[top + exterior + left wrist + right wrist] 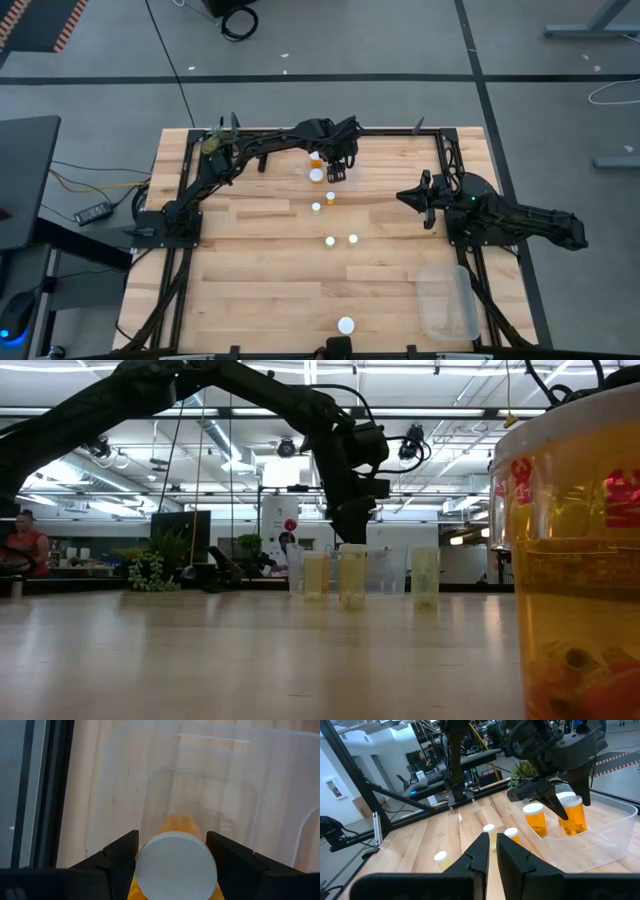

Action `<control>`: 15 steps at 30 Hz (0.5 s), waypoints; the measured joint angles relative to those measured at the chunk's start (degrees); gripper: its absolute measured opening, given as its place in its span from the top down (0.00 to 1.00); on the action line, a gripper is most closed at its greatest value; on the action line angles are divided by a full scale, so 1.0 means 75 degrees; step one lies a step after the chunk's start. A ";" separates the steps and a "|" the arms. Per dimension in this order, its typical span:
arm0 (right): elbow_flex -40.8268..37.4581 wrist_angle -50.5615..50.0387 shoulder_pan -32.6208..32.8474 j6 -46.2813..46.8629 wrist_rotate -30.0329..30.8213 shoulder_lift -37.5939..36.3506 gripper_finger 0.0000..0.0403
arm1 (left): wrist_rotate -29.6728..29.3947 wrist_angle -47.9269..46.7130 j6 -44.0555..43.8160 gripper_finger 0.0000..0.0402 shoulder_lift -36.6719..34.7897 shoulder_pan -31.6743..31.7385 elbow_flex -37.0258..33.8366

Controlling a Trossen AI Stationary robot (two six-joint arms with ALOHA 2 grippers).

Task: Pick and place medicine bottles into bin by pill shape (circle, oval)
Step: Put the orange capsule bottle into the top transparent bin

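Hovering at far centre, left tool point(338, 172) straddles a white-capped bottle point(175, 865) over the clear bin point(600, 840), fingers spread beside the cap; grip unclear. Right tool point(408, 196) closed, idle at right.
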 joint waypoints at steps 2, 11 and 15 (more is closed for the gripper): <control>0.0000 0.0002 -0.0001 0.0000 0.0002 0.0000 0.90 | -0.0003 0.0000 0.0002 0.40 -0.0009 0.0002 0.0000; 0.0000 0.0001 -0.0001 -0.0001 0.0002 0.0000 0.90 | -0.0015 0.0011 0.0122 0.31 -0.0012 -0.0025 0.0000; 0.0000 0.0000 0.0000 0.0000 0.0002 0.0000 0.90 | -0.0193 -0.0124 0.0283 0.29 -0.0076 -0.0072 0.0168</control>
